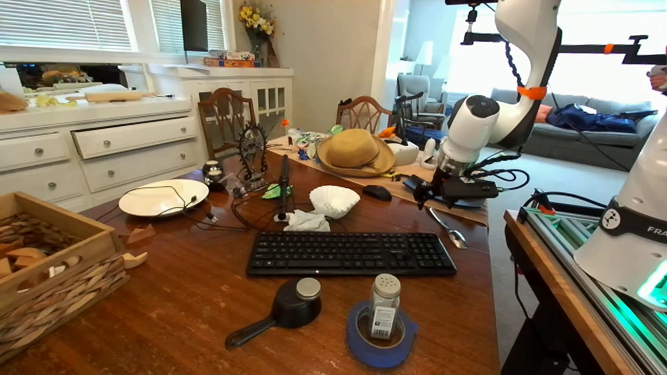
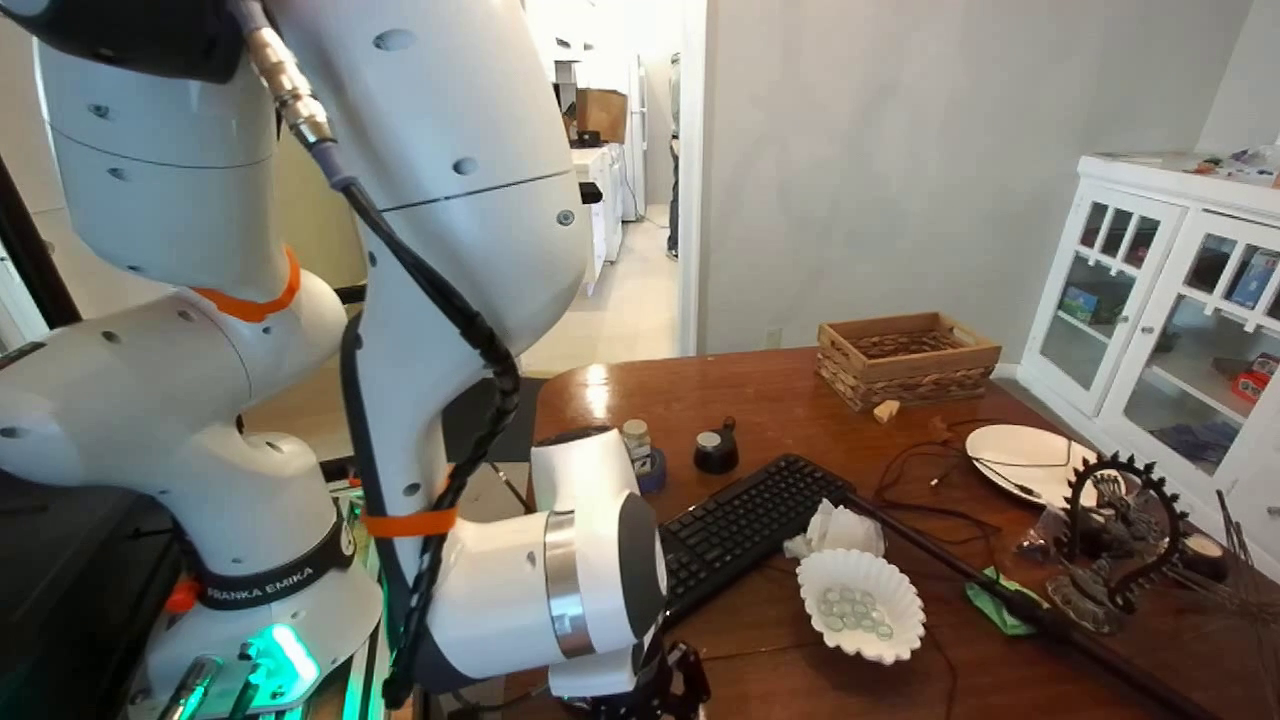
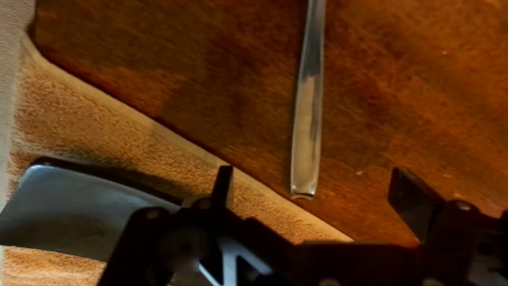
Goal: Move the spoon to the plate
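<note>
While my black fingers (image 3: 413,203) stand wide, gripping nothing, the silver metal spoon (image 1: 451,232) lies on the brown wooden table (image 1: 208,302), right of centre in an exterior view; in the wrist view its end shows between them, touching neither. I judge only the approach done; grasp, lift, carry and placing remain, the round white tan-rimmed plate (image 1: 148,200) sitting far left in an exterior view. "FRANKA EMIKA" reads on my black base band (image 2: 262,588); the white label (image 1: 383,322) on the clear silver-lidded shaker (image 1: 386,301) is illegible.
</note>
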Robot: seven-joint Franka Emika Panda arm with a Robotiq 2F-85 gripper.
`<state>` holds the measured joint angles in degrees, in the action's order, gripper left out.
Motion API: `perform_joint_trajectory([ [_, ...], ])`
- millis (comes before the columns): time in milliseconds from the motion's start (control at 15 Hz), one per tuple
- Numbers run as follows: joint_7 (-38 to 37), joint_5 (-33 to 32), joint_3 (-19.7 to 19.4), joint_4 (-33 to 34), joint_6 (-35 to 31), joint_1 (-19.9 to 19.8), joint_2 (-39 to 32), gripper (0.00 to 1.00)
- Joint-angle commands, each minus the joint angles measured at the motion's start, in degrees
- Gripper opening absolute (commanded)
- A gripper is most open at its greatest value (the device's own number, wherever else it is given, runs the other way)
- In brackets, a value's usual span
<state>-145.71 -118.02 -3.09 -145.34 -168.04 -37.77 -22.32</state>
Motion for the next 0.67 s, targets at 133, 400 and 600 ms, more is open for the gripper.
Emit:
perform_joint_trajectory([
  [133,6.3,0.7,-2.5,3.3,-2.8,-0.9,-4.0,1.00],
  [400,6.6,0.1,-1.6,6.2,-4.3,-1.2,-5.5,0.93],
  [600,6.9,0.6,-1.5,7.4,-5.0,-1.2,-6.8,0.58],
])
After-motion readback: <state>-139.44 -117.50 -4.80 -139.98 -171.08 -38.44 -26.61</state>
